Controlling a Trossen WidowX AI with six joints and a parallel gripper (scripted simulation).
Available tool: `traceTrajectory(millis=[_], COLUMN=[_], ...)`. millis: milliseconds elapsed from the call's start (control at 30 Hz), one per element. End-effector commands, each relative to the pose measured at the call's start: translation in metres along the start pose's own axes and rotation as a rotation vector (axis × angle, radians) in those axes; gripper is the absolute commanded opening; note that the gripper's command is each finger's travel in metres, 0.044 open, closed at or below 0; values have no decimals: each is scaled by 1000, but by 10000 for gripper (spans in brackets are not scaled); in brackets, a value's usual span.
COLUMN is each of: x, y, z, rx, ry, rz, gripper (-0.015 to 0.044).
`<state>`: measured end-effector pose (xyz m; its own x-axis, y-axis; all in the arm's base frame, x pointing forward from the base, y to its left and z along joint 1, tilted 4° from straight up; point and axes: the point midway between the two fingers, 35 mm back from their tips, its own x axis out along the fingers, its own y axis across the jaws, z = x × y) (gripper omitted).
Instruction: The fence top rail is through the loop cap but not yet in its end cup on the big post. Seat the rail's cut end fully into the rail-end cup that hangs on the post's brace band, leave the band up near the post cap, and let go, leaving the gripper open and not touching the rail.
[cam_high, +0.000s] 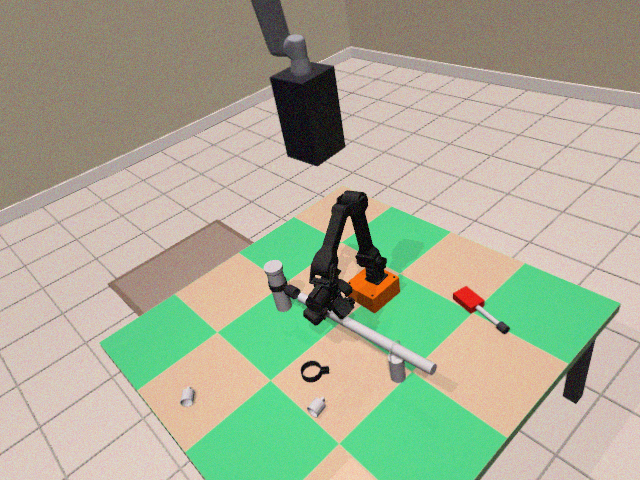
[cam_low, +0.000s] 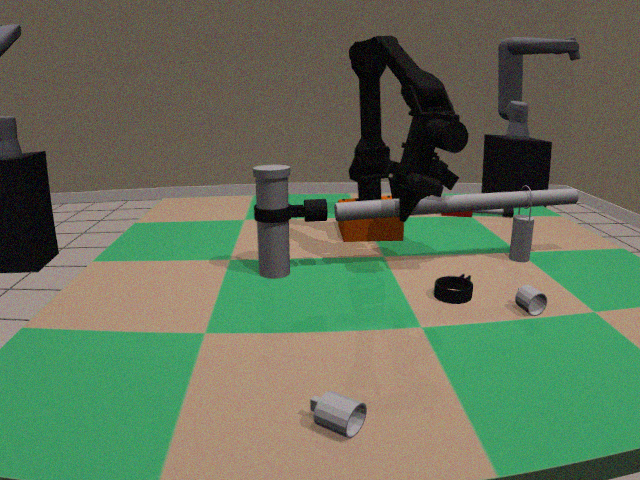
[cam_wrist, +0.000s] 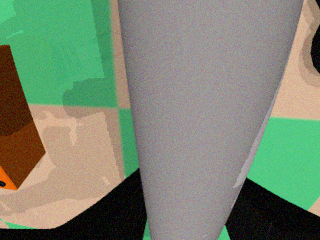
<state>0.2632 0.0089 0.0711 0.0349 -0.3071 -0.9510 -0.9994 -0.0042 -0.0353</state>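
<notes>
The grey rail (cam_high: 372, 335) (cam_low: 491, 200) (cam_wrist: 200, 75) runs nearly level through the loop cap's wire loop on the short post (cam_high: 397, 369) (cam_low: 522, 240). My gripper (cam_high: 328, 312) (cam_low: 407, 206) (cam_wrist: 182, 171) is shut on the rail near its cut end, with a finger on each side in the wrist view. The cut end is outside the black rail-end cup (cam_high: 292, 290) (cam_low: 315, 209), facing it across a small gap at about the same height. The cup hangs on the brace band (cam_high: 277, 287) (cam_low: 272, 212), on the upper part of the big post (cam_high: 282, 301) (cam_low: 273, 248), below the post cap (cam_high: 273, 265) (cam_low: 271, 169).
A loose black band (cam_high: 311, 371) (cam_low: 453, 290) and two loose grey cups (cam_high: 316, 407) (cam_low: 530, 300) (cam_high: 187, 396) (cam_low: 338, 413) lie on the table. The orange base (cam_high: 374, 291) (cam_low: 372, 229) is behind the rail. A red block with a rod (cam_high: 468, 298) lies farther right.
</notes>
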Motion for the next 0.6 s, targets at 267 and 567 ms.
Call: traceTrajectory(millis=[267, 567], x=[1, -3], y=[0, -1], z=[0, -2], rx=[-1, -1], ry=[-2, -2], rz=[0, 0], gripper=[0, 0])
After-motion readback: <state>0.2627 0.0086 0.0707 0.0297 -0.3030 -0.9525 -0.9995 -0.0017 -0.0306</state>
